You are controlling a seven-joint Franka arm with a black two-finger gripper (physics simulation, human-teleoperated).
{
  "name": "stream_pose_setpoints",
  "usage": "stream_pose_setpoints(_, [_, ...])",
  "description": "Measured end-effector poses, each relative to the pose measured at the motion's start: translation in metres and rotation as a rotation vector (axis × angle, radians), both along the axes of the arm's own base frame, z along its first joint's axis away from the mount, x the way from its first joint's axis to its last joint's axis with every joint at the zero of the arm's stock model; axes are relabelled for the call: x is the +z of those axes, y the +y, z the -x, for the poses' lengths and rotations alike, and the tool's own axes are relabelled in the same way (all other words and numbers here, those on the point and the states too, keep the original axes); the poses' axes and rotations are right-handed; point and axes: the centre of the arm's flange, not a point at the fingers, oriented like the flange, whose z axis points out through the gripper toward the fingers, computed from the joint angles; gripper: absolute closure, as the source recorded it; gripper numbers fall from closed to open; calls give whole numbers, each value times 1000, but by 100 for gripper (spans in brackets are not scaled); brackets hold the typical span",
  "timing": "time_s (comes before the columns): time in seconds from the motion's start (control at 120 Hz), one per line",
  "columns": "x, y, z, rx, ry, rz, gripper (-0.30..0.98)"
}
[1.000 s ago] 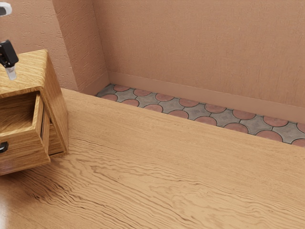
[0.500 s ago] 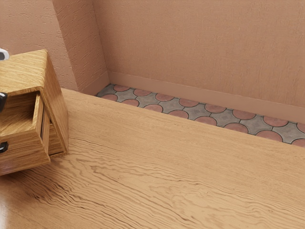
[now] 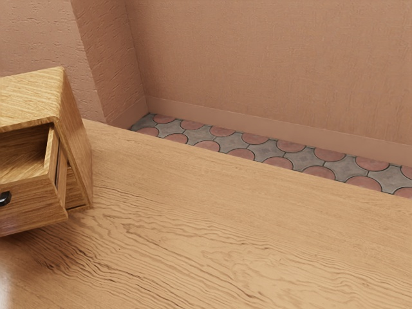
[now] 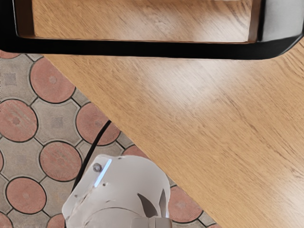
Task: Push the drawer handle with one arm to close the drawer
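Note:
The wooden drawer (image 3: 32,206) is pulled out of its small cabinet (image 3: 35,96) at the exterior view's left edge, so its hollow inside shows. On the drawer's front sits the black handle (image 3: 5,198), partly cut off by that edge. In the wrist view a black frame-like part (image 4: 142,49) crosses close to the camera, with wood grain visible through its opening. I cannot tell whether it is the handle or part of my hand.
The wooden table (image 3: 225,238) stretches to the exterior view's right, with a tiled floor (image 3: 264,151) and a wall beyond. In the wrist view, the arm's pale base (image 4: 123,190) stands by the table edge, with a dark cable (image 4: 92,149) beside it.
My gripper went down from above the cabinet top, past the drawer's front, and out at the exterior view's left edge. The drawer and handle stayed where they were.

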Motion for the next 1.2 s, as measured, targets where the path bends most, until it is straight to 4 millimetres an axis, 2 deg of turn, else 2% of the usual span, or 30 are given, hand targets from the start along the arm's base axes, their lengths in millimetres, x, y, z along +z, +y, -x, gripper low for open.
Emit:
stream_pose_setpoints(0.092, [-16,8,2,51,3,-12,78])
stream_pose_setpoints(0.258, [-29,19,-4,118,-49,-69,78])
stream_pose_setpoints(0.767, [-26,42,-25,206,-186,-270,79])
stream_pose_setpoints(1.2, [-18,56,-49,248,-269,-358,79])
